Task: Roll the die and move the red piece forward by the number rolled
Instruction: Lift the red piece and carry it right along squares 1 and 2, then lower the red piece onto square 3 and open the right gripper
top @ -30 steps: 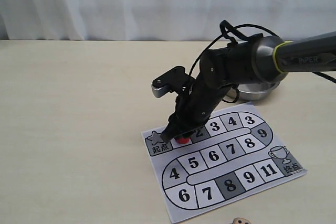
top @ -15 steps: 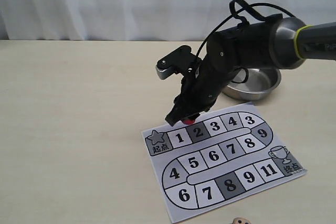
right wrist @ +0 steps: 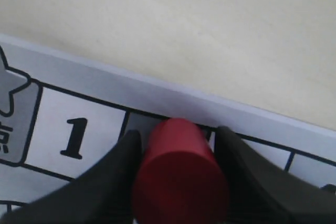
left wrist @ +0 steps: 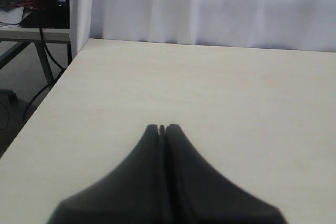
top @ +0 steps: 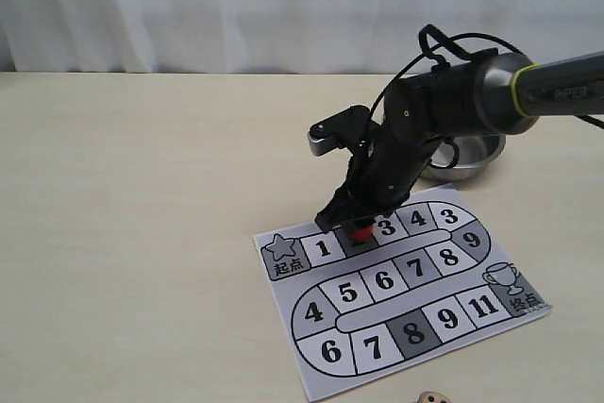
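Observation:
My right gripper [top: 355, 229] is shut on the red piece [top: 361, 231], a small red cylinder held upright between the two dark fingers [right wrist: 118, 171]. The piece [right wrist: 178, 177] is over the grey square 2 of the numbered board [top: 382, 280], just past square 1 [right wrist: 73, 137]. Whether its base touches the paper I cannot tell. The die [top: 430, 397], a tiny beige cube with dark pips, lies at the table's near edge below the board. My left gripper [left wrist: 162, 128] is shut on nothing over bare table, outside the exterior view.
A metal bowl [top: 469, 158] stands behind the board, partly hidden by the right arm. The board's start star is at its left end, the trophy square at its right. The table's left edge [left wrist: 47, 98] shows in the left wrist view.
The right gripper lifted the red piece from the square 1 end of the board, carried it right and lowered it over square 2. The die has not moved.

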### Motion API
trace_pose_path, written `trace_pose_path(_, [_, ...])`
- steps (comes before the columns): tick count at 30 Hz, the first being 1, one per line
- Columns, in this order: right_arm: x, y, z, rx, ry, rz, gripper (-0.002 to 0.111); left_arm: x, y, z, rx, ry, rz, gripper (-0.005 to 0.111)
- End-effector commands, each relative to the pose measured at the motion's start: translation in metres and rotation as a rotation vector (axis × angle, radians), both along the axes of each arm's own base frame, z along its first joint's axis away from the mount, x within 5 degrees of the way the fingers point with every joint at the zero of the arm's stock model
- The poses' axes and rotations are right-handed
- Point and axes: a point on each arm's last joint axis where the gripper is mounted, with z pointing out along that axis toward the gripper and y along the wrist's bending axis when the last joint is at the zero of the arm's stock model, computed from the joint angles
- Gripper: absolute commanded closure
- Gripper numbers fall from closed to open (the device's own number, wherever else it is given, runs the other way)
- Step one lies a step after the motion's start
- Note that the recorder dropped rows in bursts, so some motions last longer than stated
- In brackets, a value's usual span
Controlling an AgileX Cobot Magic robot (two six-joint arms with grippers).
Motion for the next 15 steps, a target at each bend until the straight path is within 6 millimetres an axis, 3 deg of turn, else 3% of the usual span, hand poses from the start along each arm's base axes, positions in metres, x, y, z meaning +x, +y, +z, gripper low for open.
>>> trace_pose_path(1, [0.0,-0.007,0.015,0.003,-0.018,-0.003,0.104,0.0,0.0,0.003,0.001,-0.02,-0.007,0.107])
trace_pose_path(4, [0.004,-0.022,0.037,0.024,-0.062,-0.045,0.104,0.0,0.0,0.003,0.001,-0.02,-0.007,0.107])
trace_pose_path(6, [0.007,-0.033,0.038,0.029,-0.053,-0.083,0.104,0.0,0.0,0.003,0.001,-0.02,-0.007,0.107])
trace_pose_path(13, [0.003,-0.035,-0.007,-0.019,0.028,-0.073,0.104,0.0,0.0,0.003,0.001,-0.02,-0.007,0.107])
trace_pose_path(15, [0.003,-0.035,-0.006,-0.018,0.024,-0.073,0.104,0.0,0.0,0.003,0.001,-0.02,-0.007,0.107])
